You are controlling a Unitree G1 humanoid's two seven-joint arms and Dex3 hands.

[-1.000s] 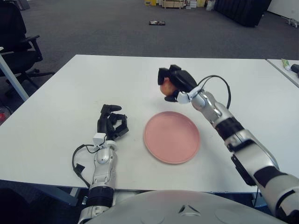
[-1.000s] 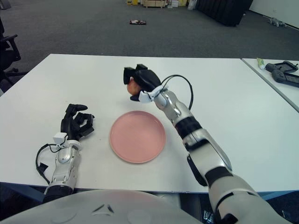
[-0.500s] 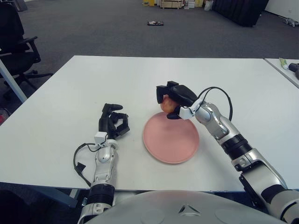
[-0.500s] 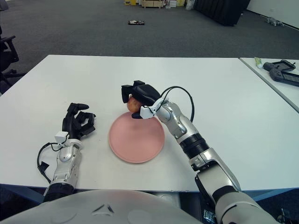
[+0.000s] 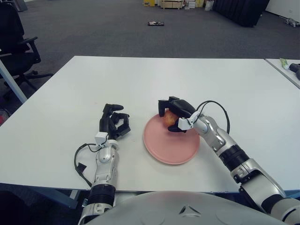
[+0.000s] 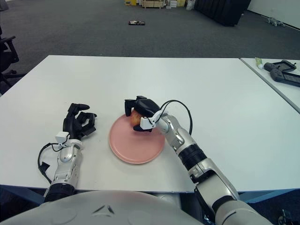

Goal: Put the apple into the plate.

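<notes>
Your right hand (image 5: 176,114) is clamped on the apple (image 5: 168,118), its black fingers wrapped over the top and sides so only a patch of the fruit shows. You have it over the far rim of the pink plate (image 5: 168,145), low above it; you cannot tell whether the apple touches the plate. Your left hand (image 5: 113,123) shows on the white table (image 5: 140,79) just left of the plate, fingers curled in and holding nothing, with a black cable (image 5: 79,161) looping off its wrist toward the near edge.

Around the plate the tabletop is bare white on the far side and to the right, so nothing stands between your hand and the plate's middle. The plate sits close to the near edge of the table. At the far left an office chair (image 5: 18,44) stands on the grey floor, and a second table (image 6: 274,75) with a dark device (image 6: 283,72) adjoins this one on the right
</notes>
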